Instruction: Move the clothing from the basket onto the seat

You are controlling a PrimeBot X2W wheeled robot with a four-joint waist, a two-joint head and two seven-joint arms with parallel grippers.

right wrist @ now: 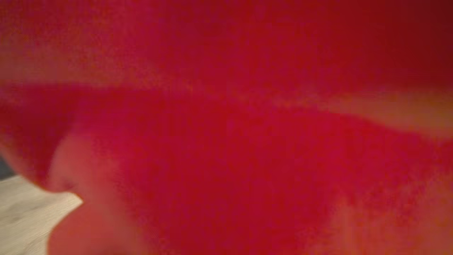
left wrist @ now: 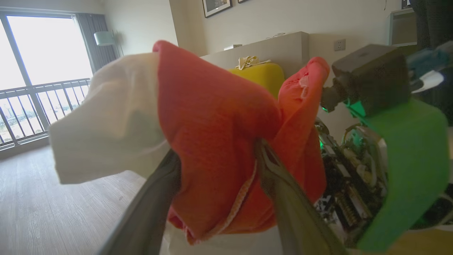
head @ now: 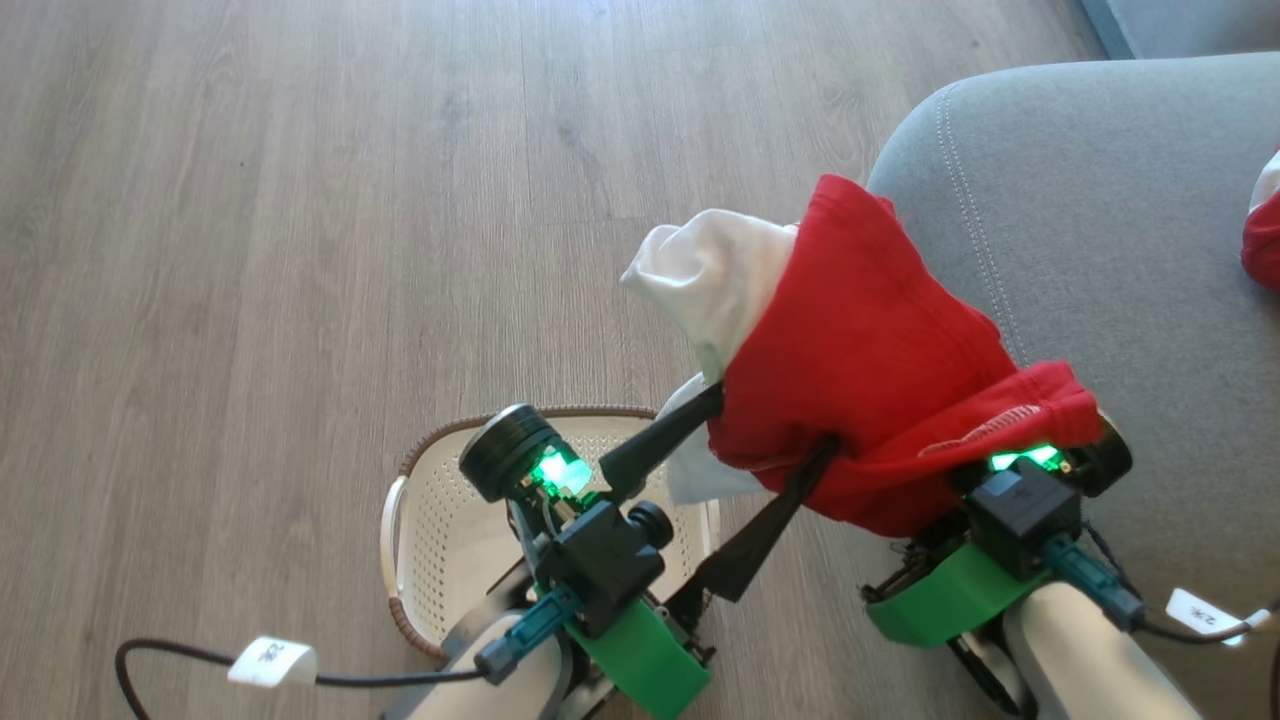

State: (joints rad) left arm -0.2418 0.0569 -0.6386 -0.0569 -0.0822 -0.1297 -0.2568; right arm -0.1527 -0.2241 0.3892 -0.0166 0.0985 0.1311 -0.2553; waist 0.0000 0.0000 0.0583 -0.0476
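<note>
Red white-trimmed clothing [head: 860,340] aloft, bunched, between cream basket [head: 437,520] and grey seat [head: 1100,250]

Cream basket [head: 440,520] on wood floor [head: 250,250]; red garment [head: 1262,238] on grey seat [head: 1100,200]

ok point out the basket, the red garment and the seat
basket [head: 440,520], head view, on its perforated inner wall
red garment [head: 860,350], head view, on its red middle
seat [head: 1120,250], head view, on the bare grey cushion top
</note>
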